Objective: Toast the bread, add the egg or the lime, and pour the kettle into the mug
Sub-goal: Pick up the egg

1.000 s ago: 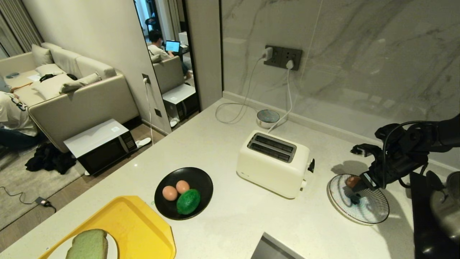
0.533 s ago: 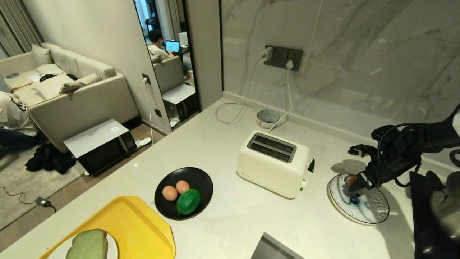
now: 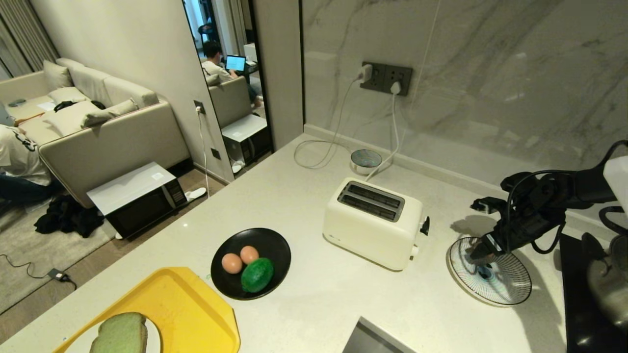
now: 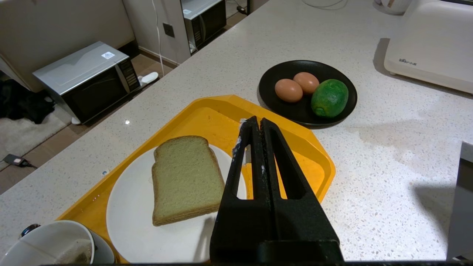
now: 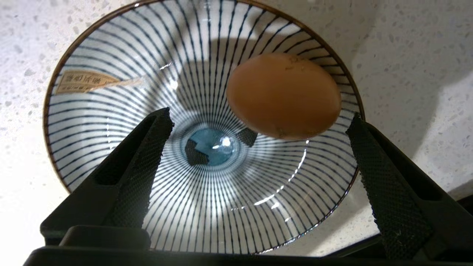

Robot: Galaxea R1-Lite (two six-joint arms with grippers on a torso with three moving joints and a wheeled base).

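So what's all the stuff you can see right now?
egg: one, pinkish-brown, lying in the striped bowl
eggs: two, pinkish-brown, on the black plate
lime: one, green, beside those eggs
black plate: one, on the counter
striped bowl: one, blue and white, right of the toaster
toaster: one, cream, mid-counter
bread: one slice, pale green, on the white plate
white plate: one, on the yellow tray
yellow tray: one, near counter edge
right gripper: open, over the bowl
left gripper: shut, above the tray

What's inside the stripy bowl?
One brown egg lies inside the blue-striped bowl, beside its blue centre. The open right claw hides part of the bowl's inside.
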